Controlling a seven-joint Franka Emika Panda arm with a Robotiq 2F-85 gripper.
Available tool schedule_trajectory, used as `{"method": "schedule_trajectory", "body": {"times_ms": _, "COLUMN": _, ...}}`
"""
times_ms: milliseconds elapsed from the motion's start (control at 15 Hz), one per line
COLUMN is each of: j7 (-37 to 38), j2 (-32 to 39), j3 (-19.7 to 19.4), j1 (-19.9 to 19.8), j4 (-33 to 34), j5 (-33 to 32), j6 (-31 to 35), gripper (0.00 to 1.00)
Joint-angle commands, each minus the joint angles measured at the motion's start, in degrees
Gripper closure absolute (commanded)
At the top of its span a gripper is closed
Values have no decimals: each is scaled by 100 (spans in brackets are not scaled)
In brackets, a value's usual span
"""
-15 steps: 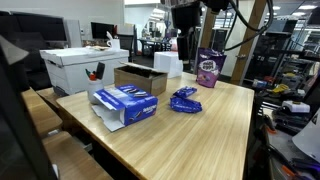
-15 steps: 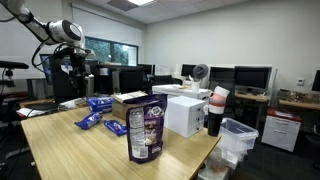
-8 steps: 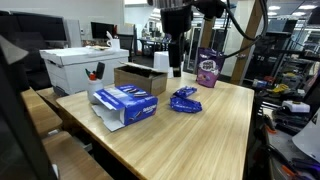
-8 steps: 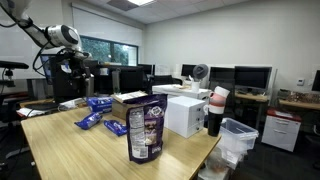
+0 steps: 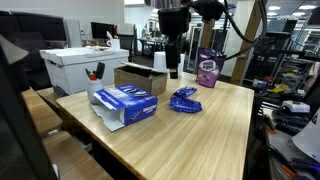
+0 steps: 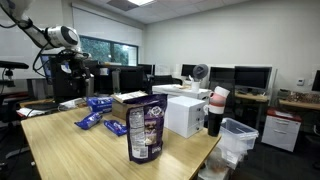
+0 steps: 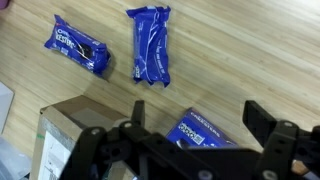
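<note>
While the gripper [image 5: 173, 68] hangs high above the wooden table [image 5: 212, 130] in an exterior view, its jaws stand wide apart and hold nothing. Seen from the wrist view, the gripper [image 7: 195, 108] comes in from six o'clock, with one dark finger [image 7: 138, 108] at seven o'clock of the frame and the other at five o'clock.

Between them, low in the frame, lies a blue package [image 7: 206, 130] with white print. Only part of it shows, it touches neither finger, and whether it is the carton seen from outside cannot be told. At twelve o'clock from that package, well apart from it, a long blue packet [image 7: 150, 55] lies flat on the wood, running from twelve to six. At about nine o'clock of this packet sits a small blue packet [image 7: 80, 47], tilted and lying near it without touching. A cardboard box [image 7: 62, 140] fills the wrist frame's eight o'clock corner, just beside the nearer finger.

In an exterior view, the cardboard box [image 5: 139, 76] stands at about seven o'clock below the gripper. An open blue carton [image 5: 127, 103] lies at six o'clock of that box, a purple bag [image 5: 208, 68] stands upright at three o'clock of the gripper, and a white box [image 5: 82, 66] stands at nine o'clock.
</note>
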Motion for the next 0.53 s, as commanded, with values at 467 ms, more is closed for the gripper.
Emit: {"method": "schedule_trajectory", "body": {"times_ms": 467, "j7": 204, "j2": 273, "j3": -8, "j1": 126, "j4": 248, "j5": -50, "j6": -373, "gripper": 0}}
